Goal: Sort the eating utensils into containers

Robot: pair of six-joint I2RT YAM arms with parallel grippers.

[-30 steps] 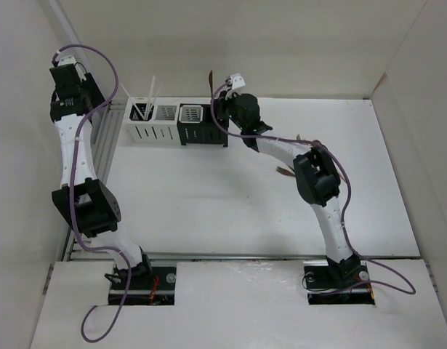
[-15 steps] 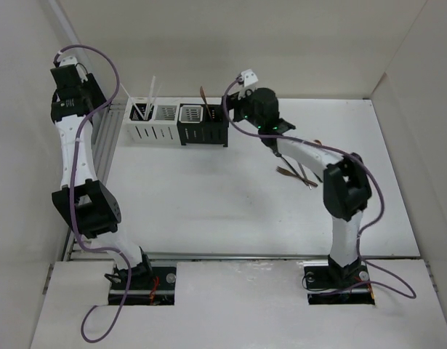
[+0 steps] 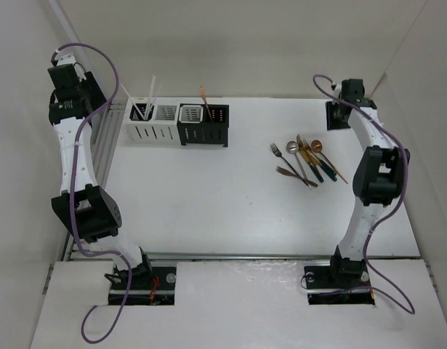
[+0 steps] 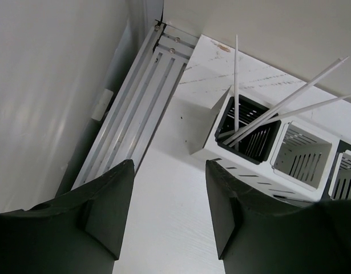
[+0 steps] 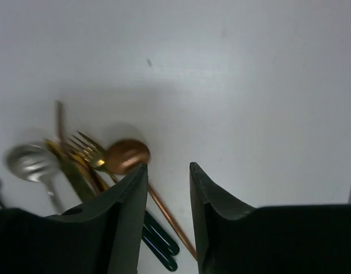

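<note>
The containers stand in a row at the back left, a white pair (image 3: 150, 125) and a black pair (image 3: 203, 127). White chopsticks (image 4: 278, 108) lean in the leftmost white caddy (image 4: 246, 134). A copper utensil (image 3: 204, 102) stands in the black pair. Loose eating utensils (image 3: 307, 160) lie in a heap at the right: a copper spoon (image 5: 126, 156), a gold fork (image 5: 87, 148), a silver spoon (image 5: 27, 161) and dark handles (image 5: 161, 242). My right gripper (image 5: 168, 171) hangs open and empty just behind this heap. My left gripper (image 4: 169, 205) is open and empty left of the white caddy.
An aluminium rail (image 4: 135, 108) runs along the table's left edge, beside the left gripper. White walls enclose the table at the back and both sides. Purple cables (image 3: 99, 65) loop off the arms.
The right arm swung from the black caddies over to the back right, above the utensil heap, leaving the copper utensil standing in the black pair. The left arm stayed put.
</note>
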